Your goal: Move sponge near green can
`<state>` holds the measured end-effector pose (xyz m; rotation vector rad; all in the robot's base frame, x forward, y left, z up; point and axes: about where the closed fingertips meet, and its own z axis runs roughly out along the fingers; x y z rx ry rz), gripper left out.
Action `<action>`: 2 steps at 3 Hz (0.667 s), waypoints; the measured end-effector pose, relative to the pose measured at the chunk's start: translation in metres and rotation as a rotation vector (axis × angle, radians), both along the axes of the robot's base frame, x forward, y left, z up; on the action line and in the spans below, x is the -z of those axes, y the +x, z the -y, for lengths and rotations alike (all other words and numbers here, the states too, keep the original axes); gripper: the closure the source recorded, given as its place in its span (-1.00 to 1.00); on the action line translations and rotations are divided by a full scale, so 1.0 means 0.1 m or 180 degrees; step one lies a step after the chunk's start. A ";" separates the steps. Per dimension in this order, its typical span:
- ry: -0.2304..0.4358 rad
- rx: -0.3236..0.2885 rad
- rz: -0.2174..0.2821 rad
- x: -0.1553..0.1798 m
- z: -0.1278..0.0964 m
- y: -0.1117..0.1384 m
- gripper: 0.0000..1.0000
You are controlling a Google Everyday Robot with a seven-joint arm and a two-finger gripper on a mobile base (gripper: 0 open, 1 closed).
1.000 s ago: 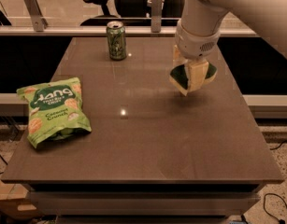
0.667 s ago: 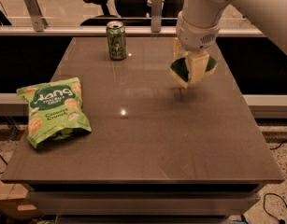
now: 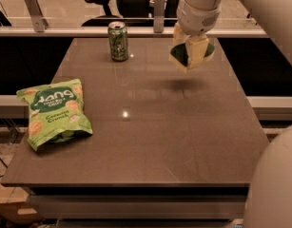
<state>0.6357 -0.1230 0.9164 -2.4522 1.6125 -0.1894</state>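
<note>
Carrying step, as I judge it: the claw (image 3: 190, 54), clenched on the small wavy-edged green-and-yellow foam sponge (image 3: 180, 56) above the brown worktop (image 3: 160, 141), far right, should travel left, then lower beside the upright slim green metal can (image 3: 119, 42).

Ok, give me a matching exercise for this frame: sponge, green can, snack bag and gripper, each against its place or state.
Things:
1. sponge
2. green can
3. snack bag
4. gripper

Places or states:
A. lying flat on the table, at the picture's left
B. standing upright near the table's far edge
C. held in the air, off the table
D. closed on the sponge, above the table's far right part

Pairs: 1-C, 2-B, 3-A, 4-D
</note>
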 end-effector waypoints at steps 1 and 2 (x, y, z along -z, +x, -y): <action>0.0039 -0.0120 0.0026 -0.05 -0.10 0.21 1.00; 0.0089 -0.0234 0.0047 -0.06 -0.20 0.39 1.00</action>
